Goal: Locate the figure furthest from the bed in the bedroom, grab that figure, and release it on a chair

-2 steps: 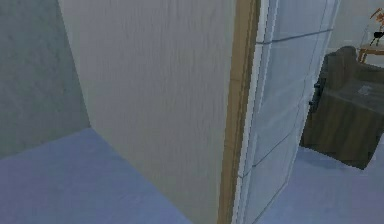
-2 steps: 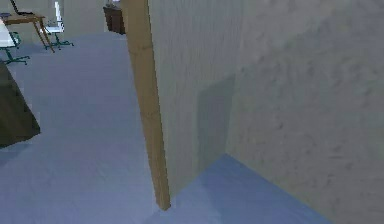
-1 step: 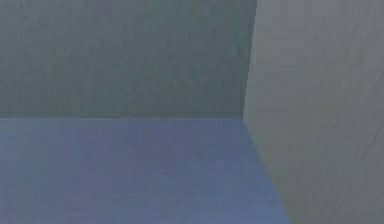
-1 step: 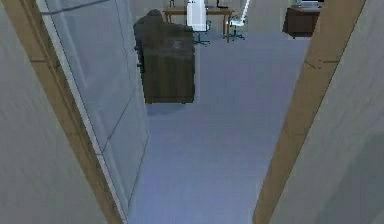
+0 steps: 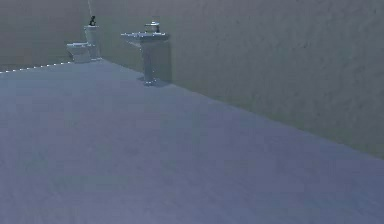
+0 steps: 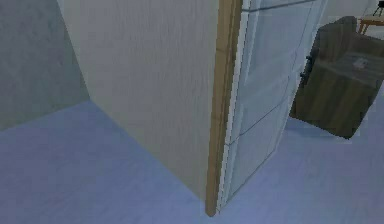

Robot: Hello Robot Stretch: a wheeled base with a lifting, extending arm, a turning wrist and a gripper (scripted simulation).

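Ahead we see 1 toilet [image 5: 84, 46] and 1 pedestal sink [image 5: 148, 48] along the wall. Sideways, 1 white door [image 6: 268, 100] with 1 brown armchair [image 6: 345, 85] beyond it. We cannot tell the jaws' state or where the figure is.

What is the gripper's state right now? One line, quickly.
Gripper: cannot be told; the arm side view has a white door and a brown armchair.
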